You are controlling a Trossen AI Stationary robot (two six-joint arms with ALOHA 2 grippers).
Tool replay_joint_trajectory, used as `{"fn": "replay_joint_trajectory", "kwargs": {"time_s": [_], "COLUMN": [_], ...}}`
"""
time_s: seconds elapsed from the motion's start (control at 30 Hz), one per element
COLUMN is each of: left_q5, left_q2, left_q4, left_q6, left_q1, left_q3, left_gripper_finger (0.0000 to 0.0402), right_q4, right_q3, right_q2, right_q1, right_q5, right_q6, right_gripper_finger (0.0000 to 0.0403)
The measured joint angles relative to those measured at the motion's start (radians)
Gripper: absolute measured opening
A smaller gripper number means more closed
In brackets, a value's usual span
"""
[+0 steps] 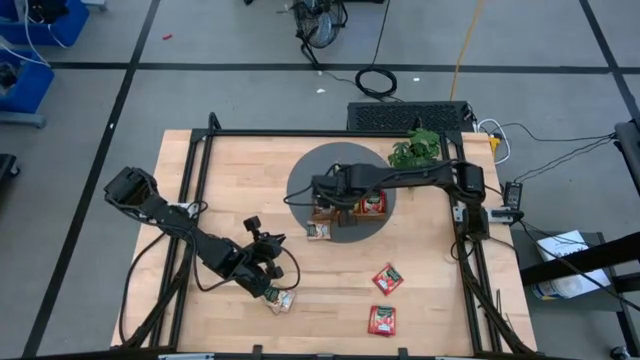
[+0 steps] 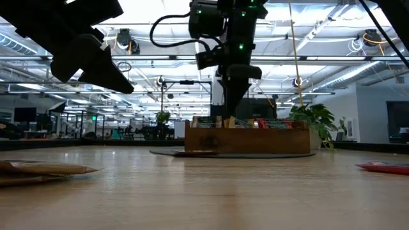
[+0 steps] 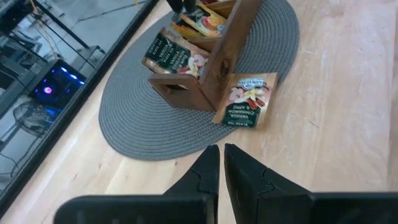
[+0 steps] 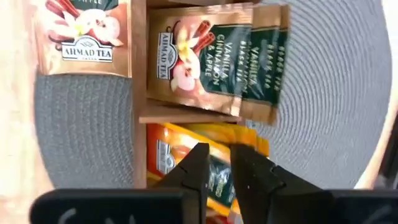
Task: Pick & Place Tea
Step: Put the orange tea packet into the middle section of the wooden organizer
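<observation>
The brown wooden tray stands on a round grey mat. Beige tea sachets and orange ones sit in its compartments. Another beige sachet lies flat beside the tray, partly on the mat. Two overlapping beige sachets and two red ones lie flat on the table. My right gripper hangs over the tray pointing down, fingers slightly apart, nothing between them. My left gripper is shut and empty, raised above the table short of the mat's near left edge.
A green plant stands at the mat's far right. Black frame rails run along the table's left, far and right edges. Bare wood lies between the mat and the red sachets. In the low view my left arm hangs at upper left.
</observation>
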State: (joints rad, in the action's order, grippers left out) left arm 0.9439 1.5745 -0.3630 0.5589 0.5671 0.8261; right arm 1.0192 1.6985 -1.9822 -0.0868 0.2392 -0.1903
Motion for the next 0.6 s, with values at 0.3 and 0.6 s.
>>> {"fn": "replay_joint_trajectory", "kwargs": {"time_s": [0.3, 0.6], "left_q5": [-0.003, -0.003], "left_q2": [0.0, 0.0], "left_q4": [-0.001, 0.0], "left_q6": [0.012, 0.004], "left_q1": [0.017, 0.018], "left_q3": [0.0, 0.0], "left_gripper_finger": [0.0031, 0.0033], "right_q4": [0.032, -0.04], "right_q3": [-0.035, -0.106], "right_q2": [0.043, 0.043], "right_q1": [0.002, -0.063], "right_q5": [-0.09, -0.107], "right_q6": [-0.061, -0.175], "right_gripper_finger": [0.0014, 0.0061]}}
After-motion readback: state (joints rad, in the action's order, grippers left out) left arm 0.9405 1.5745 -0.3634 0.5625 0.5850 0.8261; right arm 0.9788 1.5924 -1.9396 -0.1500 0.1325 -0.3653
